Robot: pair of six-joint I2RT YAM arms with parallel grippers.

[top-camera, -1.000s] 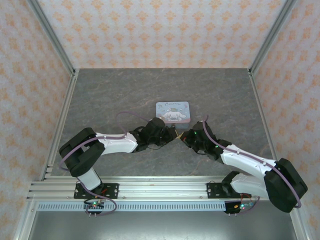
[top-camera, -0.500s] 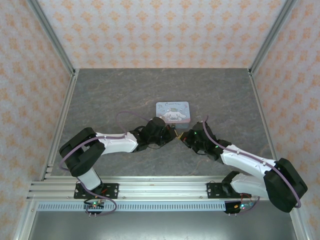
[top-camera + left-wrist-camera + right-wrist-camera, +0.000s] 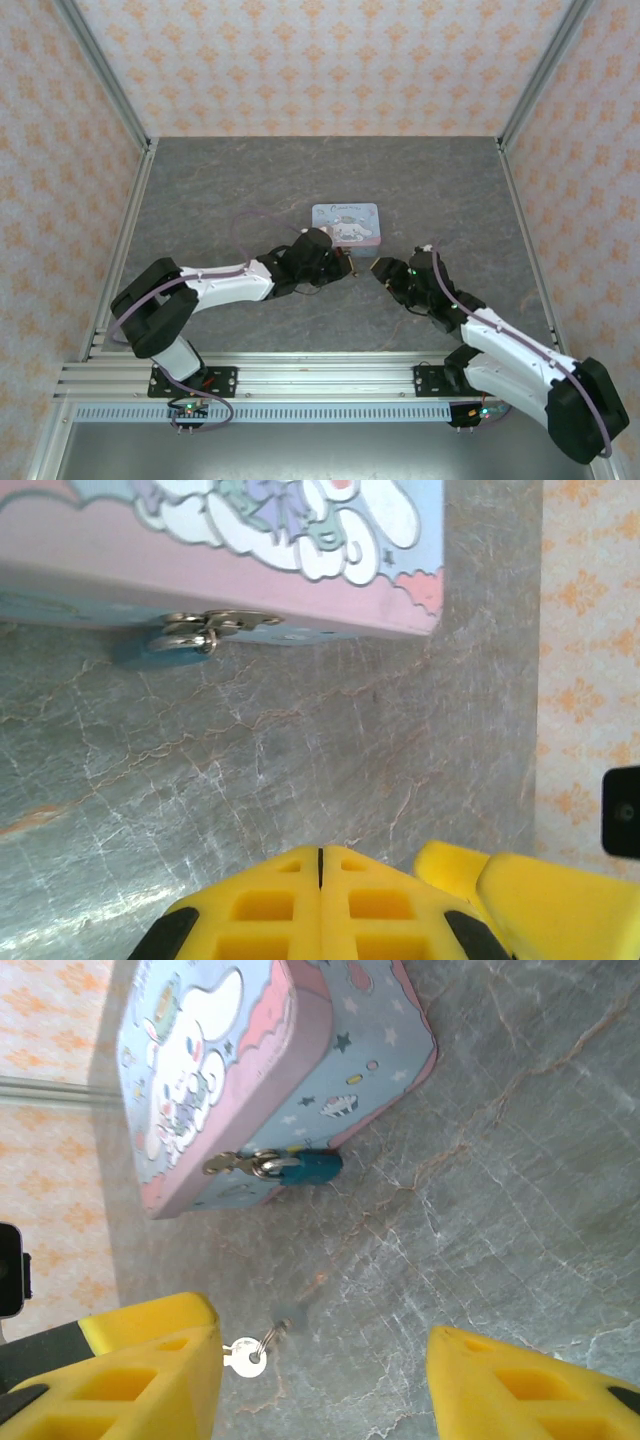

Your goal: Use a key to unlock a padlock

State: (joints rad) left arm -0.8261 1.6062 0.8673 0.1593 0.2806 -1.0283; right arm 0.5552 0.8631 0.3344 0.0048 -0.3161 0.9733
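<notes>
1. Right gripper point(image 3: 320, 1350): released, jaws apart, empty. Left gripper point(image 3: 320, 865): clenched, holding the key.
2. Cartoon tin point(image 3: 330, 1020): unrestrained; may slide under key insertion.
3. Padlock point(image 3: 312, 1167): hangs on the tin's hasp point(image 3: 240, 1165), apparently locked.
4. Key point(image 3: 245, 1357): held in the left gripper's fingertips, above the table point(image 3: 500, 1160).

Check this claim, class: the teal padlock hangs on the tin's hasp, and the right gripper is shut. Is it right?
Not quite. The right gripper is open: the right wrist view shows its yellow fingers standing wide apart. The rest holds: the teal padlock does hang on the tin's hasp.
</notes>
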